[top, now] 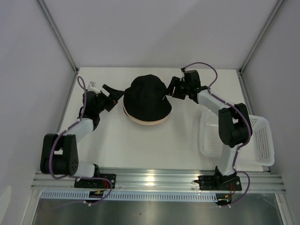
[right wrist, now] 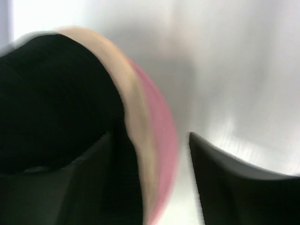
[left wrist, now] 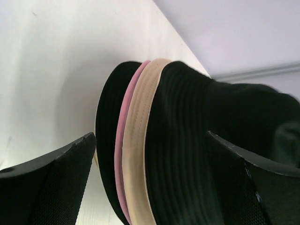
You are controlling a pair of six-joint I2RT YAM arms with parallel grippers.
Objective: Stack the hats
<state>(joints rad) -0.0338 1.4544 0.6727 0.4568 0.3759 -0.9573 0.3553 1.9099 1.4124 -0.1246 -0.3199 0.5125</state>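
Note:
The hats point(top: 147, 101) lie in one stack at the middle back of the table, a black hat on top and a beige brim point(top: 145, 122) showing underneath. In the left wrist view the stacked brims run black, pink point(left wrist: 123, 140), beige point(left wrist: 140, 140), then the top black hat point(left wrist: 187, 140). My left gripper point(top: 116, 96) sits at the stack's left edge, wide open, with the brims between its fingers point(left wrist: 56, 187) but untouched. My right gripper point(top: 169, 89) is at the stack's right edge. In its blurred view its jaws stand apart around the brims point(right wrist: 154, 136), clear of the pink one.
A white mesh basket point(top: 262, 140) stands at the right by the right arm's base. Pale walls close in the table on the left, back and right. A metal rail point(top: 154, 180) runs along the near edge.

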